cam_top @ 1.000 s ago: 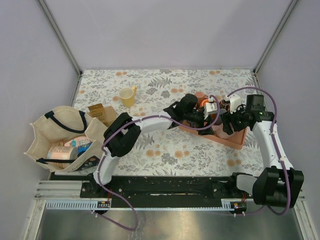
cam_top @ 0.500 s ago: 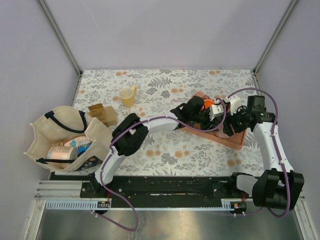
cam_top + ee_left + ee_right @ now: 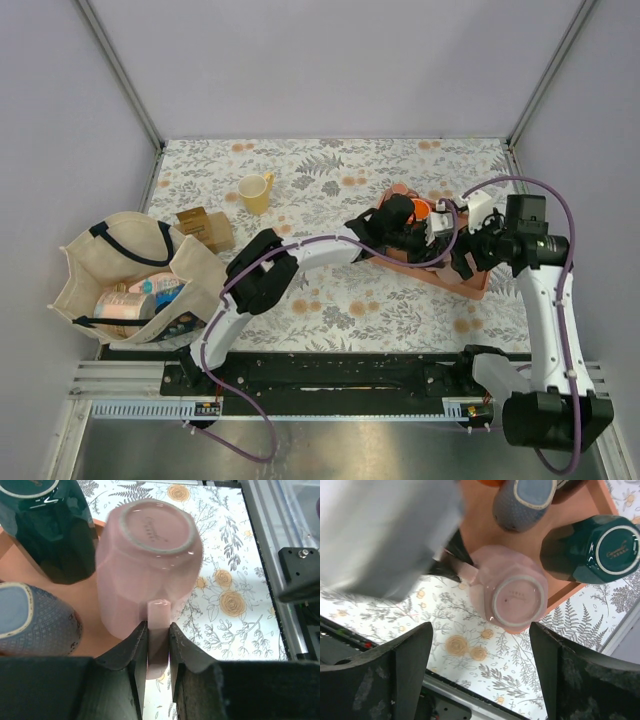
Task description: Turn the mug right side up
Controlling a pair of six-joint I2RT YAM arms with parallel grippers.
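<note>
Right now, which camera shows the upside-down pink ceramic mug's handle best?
Left wrist: the pink ceramic mug's handle sits centred, clamped by the left tool. Right wrist shows it small, off to one side. Top external: the arms hide it.

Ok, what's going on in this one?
The left gripper is shut on the handle of the pink mug, which is upside down, base facing up, at the edge of the orange tray. A teal mug and a blue-grey mug sit upside down in the tray beside it. The right gripper hangs open above the pink mug, holding nothing. The mug has not been turned upright yet.
</note>
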